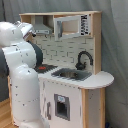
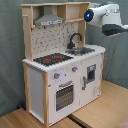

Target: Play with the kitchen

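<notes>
The kitchen (image 1: 75, 95) (image 2: 60, 80) is a white and light-wood toy unit with a tile-patterned back. It has a grey hood (image 2: 50, 21), a black-red hob (image 2: 52, 58), a black faucet (image 1: 84, 59) over a sink (image 1: 72, 75), and an oven door (image 2: 65, 95). In the first exterior view my white arm (image 1: 22, 75) stands in front of the kitchen's hob side and hides it. In the second exterior view an arm link with a blue ring (image 2: 104, 17) hangs by the kitchen's upper right corner. My gripper's fingers show only in the first exterior view.
A rounded counter end (image 1: 102, 79) sticks out beside the sink. A small upper shelf with a window panel (image 1: 70, 25) sits next to the hood. Wooden floor (image 2: 100, 112) lies in front, with a grey curtain behind.
</notes>
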{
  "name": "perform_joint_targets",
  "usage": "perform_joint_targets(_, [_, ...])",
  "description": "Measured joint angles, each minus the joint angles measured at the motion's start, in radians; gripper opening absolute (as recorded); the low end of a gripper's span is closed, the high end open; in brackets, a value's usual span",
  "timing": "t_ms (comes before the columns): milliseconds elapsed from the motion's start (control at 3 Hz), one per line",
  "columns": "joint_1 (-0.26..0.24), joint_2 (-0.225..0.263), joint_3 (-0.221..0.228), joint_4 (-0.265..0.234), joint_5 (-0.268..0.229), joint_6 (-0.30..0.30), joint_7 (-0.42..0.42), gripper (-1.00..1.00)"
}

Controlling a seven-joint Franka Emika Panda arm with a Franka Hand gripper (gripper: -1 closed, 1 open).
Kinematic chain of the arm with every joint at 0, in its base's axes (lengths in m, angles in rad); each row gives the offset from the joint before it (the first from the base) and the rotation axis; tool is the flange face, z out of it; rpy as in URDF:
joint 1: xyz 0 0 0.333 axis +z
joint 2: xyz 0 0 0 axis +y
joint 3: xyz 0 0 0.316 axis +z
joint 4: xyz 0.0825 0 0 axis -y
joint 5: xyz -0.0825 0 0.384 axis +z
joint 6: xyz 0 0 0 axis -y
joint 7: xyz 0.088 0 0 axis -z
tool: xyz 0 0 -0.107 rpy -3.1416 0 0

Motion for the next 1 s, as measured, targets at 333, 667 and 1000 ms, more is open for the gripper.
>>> perform_joint_targets(333, [0.013,0.003,0.000,0.002,-0.102,-0.040,-0.030,1.00])
perform_joint_targets(667, [-0.010,0.000,0.000,-0.002,0.109,0.050,0.035,1.00])
perform_joint_targets(1000, [0.032,-0.044,-0.042,-0.027,0.136,0.109,0.017,1.00])
